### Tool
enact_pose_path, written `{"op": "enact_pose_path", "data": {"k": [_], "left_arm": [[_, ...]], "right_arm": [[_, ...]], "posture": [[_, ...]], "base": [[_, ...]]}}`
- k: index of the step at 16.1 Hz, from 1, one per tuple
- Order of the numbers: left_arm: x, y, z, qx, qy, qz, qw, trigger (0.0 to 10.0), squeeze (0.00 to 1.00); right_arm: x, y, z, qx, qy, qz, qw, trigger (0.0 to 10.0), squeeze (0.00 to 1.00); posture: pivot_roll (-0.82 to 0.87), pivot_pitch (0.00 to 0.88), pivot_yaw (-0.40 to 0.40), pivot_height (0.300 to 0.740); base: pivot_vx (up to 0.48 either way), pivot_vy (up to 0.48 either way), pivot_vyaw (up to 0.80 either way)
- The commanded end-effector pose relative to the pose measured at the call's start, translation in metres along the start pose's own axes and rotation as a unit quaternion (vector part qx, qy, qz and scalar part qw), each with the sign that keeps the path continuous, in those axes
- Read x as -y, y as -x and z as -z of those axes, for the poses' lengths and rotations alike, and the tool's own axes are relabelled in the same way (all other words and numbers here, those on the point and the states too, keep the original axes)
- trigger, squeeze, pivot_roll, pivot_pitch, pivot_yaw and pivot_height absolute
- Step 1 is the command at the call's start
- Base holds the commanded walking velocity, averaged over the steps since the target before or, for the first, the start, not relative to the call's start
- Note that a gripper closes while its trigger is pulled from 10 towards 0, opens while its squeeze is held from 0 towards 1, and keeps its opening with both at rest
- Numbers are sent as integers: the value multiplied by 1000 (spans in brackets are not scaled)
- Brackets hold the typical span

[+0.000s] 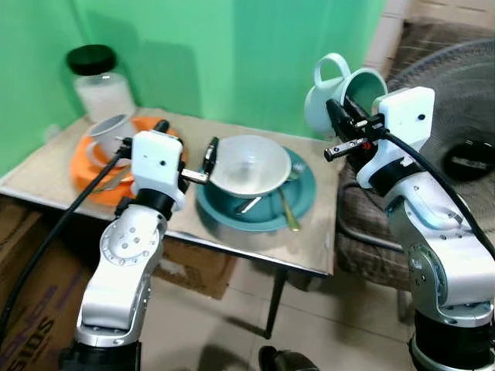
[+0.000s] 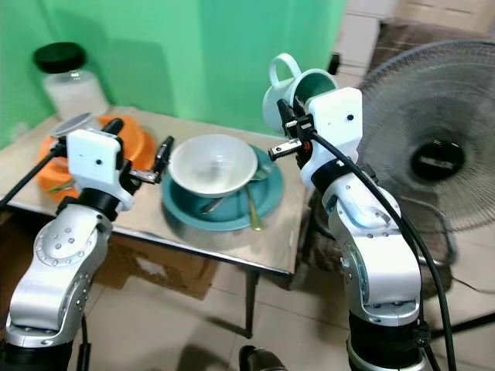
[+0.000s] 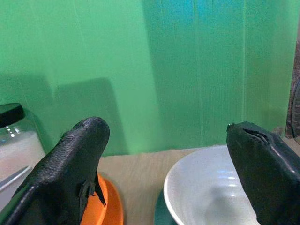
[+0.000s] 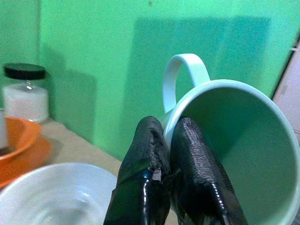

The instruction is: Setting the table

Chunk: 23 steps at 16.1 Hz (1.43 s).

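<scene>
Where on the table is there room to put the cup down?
The right gripper holds the mint cup in the air. Bare tabletop lies at the right edge beside the teal plate, and a strip behind the white bowl by the green wall. The left end is crowded: orange plate, jar.

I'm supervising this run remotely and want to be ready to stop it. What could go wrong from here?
1. The right tool pinches only the rim of the tilted pale-green ceramic mug, held in the air above the table's right end; a slip would likely drop it onto the table.
2. The open left tool sits close to the white bowl on the teal plate; a nudge could shift it.
</scene>
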<state>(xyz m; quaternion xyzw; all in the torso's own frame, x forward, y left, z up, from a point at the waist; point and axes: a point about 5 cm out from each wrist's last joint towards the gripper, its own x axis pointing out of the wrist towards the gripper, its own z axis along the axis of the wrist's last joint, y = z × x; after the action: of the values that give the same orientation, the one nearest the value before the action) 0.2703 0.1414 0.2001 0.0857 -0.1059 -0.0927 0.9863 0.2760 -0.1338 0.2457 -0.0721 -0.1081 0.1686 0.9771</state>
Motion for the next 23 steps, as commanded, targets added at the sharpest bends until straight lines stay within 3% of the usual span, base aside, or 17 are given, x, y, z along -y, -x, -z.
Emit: {"op": "enact_pose_path", "data": {"k": [1,9,17,23], "left_arm": [[-4,0,1,-6,1,-20,1000,10000,0],[-21,5,6,-17,-9,-62,998,10000,0],[-23,4,3,-8,8,-80,997,10000,0],[-23,6,0,1,14,-74,997,10000,0]], "right_arm": [[3,0,7,-19,10,12,1000,10000,0],[10,2,23,-48,39,24,998,10000,0],[12,-4,22,-49,53,13,997,10000,0],[6,1,23,-52,51,0,997,10000,0]], "posture": [[-39,21,-25,740],[-23,26,-37,740],[-2,55,-41,740],[1,63,-24,740]], "base": [[0,0,-800],[0,0,-800],[0,0,-800],[0,0,-800]]}}
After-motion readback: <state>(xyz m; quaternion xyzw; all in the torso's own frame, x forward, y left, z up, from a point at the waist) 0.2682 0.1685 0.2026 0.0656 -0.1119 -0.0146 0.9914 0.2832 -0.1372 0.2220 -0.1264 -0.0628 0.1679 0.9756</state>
